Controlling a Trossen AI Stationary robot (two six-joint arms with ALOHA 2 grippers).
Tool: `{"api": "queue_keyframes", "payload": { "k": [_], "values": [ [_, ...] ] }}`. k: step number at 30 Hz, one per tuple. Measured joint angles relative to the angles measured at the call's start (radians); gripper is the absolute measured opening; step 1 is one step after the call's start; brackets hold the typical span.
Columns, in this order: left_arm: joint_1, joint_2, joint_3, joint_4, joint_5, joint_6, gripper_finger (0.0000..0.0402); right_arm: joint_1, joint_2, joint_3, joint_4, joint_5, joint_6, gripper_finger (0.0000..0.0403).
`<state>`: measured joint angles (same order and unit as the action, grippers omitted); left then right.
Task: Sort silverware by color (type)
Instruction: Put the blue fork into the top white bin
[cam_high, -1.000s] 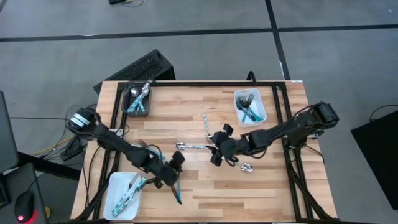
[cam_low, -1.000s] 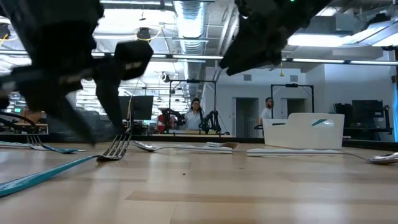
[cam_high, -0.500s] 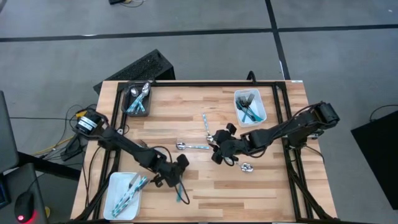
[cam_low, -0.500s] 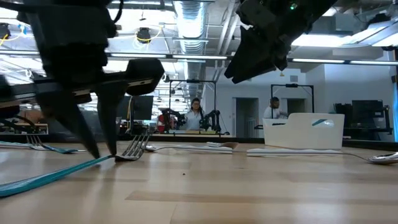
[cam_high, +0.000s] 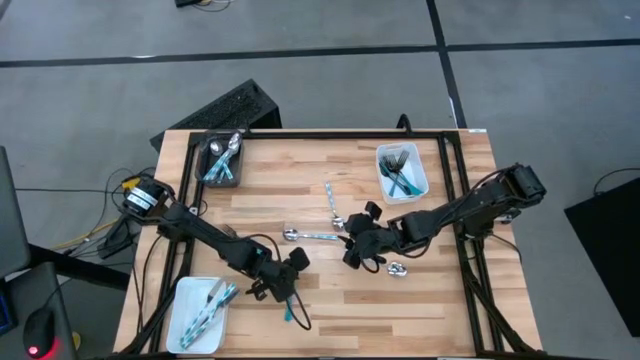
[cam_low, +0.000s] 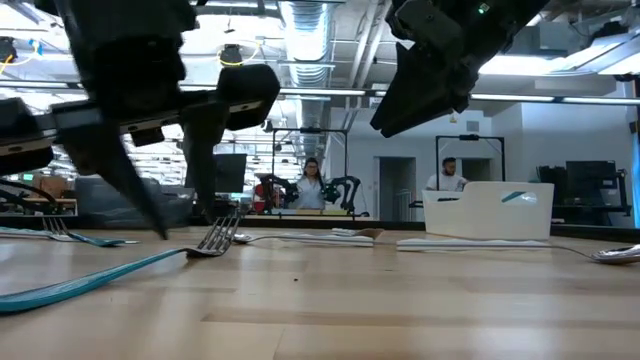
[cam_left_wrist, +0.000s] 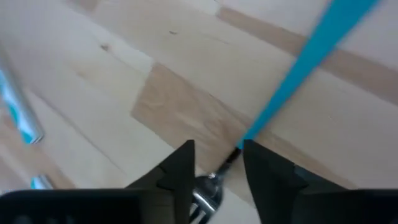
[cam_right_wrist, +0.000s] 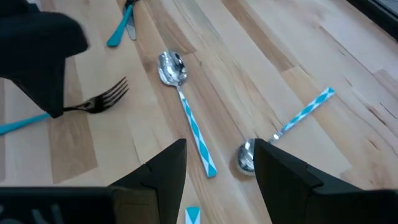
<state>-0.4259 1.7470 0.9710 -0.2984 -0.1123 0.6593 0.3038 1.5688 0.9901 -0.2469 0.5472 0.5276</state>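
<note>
The left gripper straddles a fork lying on the table, jaws parted, gripping nothing. The right gripper hovers open over a spoon.

Left gripper shifted right — fork dragged along

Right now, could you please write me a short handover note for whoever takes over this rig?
Left gripper: open, low over the neck of a fork lying near the table's front edge; not gripped.
Right gripper: open, empty, hovering mid-table above a striped-handled spoon.
Done: forks in the white tray at the back right, cutlery in the front-left tray and the dark bin.
Left: the fork, three spoons and at least one more fork loose on the table.
</note>
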Motion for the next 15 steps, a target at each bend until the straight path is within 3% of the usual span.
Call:
{"api": "queue_keyframes", "payload": {
  "k": [4, 7, 15],
  "values": [
    [0.000, 0.009, 0.000, -0.046, 0.006, 0.080, 0.0159, 0.000, 0.000, 0.000, -0.023, 0.000, 0.031, 0.0207],
    [0.007, 0.023, 0.002, -0.046, 0.023, 0.117, 0.0166, 0.004, 0.000, 0.000, -0.030, 0.000, 0.048, 0.0207],
    [0.032, 0.074, 0.008, -0.054, 0.065, 0.160, 0.0114, 0.010, 0.000, 0.000, -0.039, 0.000, 0.049, 0.0207]
  ]
}}
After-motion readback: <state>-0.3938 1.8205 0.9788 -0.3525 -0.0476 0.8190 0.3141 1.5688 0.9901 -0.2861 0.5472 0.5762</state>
